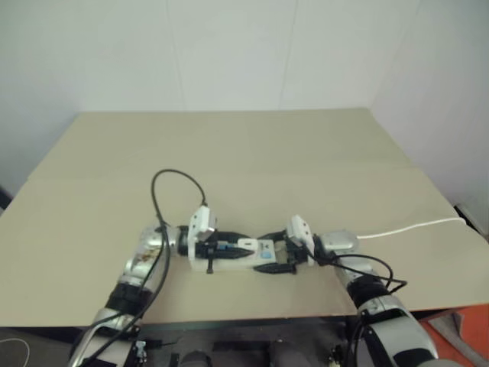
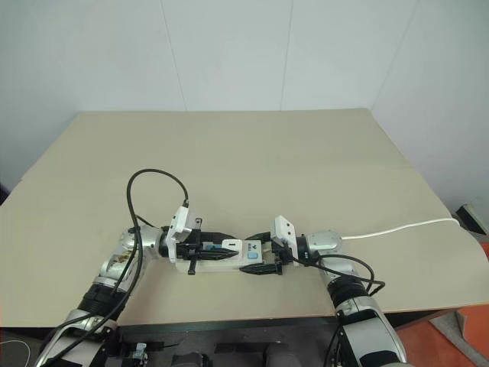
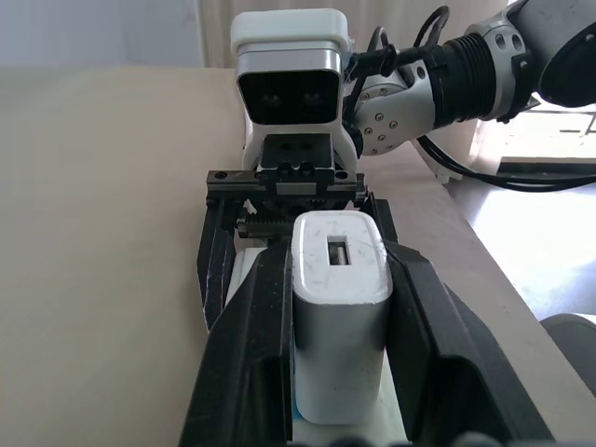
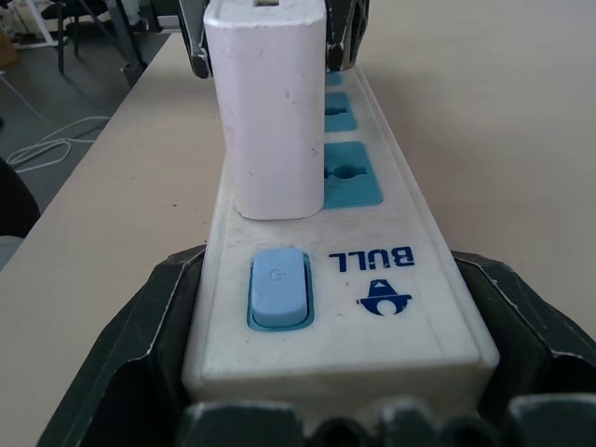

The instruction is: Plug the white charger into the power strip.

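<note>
Left gripper (image 3: 340,372) clamping white charger (image 3: 339,317) between its black fingers (image 3: 256,363), charger standing upright on power strip (image 4: 391,270), base touching strip beside blue switch (image 4: 277,289). Right gripper (image 4: 335,372) gripping switch end of strip, fingers (image 4: 130,345) spread wide around its sides. Strip lying near front edge of worktop (image 1: 244,153), thin white cable (image 1: 412,226) trailing off to right.

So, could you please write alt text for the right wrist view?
A white charger stands upright on the power strip, just past its blue switch. The right gripper's black fingers clamp the strip's switch end on a beige table.
</note>
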`<state>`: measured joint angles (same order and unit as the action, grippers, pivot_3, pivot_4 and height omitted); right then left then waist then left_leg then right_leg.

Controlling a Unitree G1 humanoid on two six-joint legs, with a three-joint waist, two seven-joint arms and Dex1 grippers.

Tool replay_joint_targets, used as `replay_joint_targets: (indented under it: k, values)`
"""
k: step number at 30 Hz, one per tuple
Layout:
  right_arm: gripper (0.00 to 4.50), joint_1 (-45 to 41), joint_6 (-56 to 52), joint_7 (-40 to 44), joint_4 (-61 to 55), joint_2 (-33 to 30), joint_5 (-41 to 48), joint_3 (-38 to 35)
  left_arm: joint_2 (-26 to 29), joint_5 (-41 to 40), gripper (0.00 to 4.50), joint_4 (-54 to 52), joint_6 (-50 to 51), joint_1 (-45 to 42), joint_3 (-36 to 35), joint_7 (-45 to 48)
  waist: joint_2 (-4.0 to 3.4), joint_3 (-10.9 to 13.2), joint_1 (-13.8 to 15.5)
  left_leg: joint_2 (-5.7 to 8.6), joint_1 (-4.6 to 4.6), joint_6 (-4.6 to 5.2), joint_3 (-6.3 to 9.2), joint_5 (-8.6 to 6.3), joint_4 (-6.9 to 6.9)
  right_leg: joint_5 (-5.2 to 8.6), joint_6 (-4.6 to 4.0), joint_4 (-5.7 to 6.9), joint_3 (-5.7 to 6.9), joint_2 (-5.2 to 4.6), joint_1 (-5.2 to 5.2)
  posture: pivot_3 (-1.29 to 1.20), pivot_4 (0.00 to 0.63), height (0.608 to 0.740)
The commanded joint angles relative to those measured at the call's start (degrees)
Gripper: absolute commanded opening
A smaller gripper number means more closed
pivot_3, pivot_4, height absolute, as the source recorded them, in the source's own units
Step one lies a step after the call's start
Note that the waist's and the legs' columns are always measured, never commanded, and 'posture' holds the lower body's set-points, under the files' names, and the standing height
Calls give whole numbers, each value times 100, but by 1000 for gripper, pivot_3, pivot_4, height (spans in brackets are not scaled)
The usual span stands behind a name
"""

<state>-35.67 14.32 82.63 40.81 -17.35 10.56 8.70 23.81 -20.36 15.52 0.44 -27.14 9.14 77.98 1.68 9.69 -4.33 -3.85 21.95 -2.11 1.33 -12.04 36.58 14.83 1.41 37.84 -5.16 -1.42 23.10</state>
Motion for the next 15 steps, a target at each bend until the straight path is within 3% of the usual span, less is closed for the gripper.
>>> replay_joint_targets:
  k: [1, 15]
  values:
    - [3421, -18, -66, 59, -67, 18, 22, 49, 134, 330, 1003, 339, -68, 165, 39, -180, -1, -3, 2, 0, -2, 0, 0, 0, 0, 1, 2, 0, 0, 0, -1, 0, 150, 740]
    - [3421, -52, -42, 69, -26, 37, 5, 48, 135, 319, 1003, 437, -101, 158, 104, -196, -18, -26, 10, 1, -4, 6, 0, -4, -1, 12, 20, -1, 0, 0, -4, 0, 150, 740]
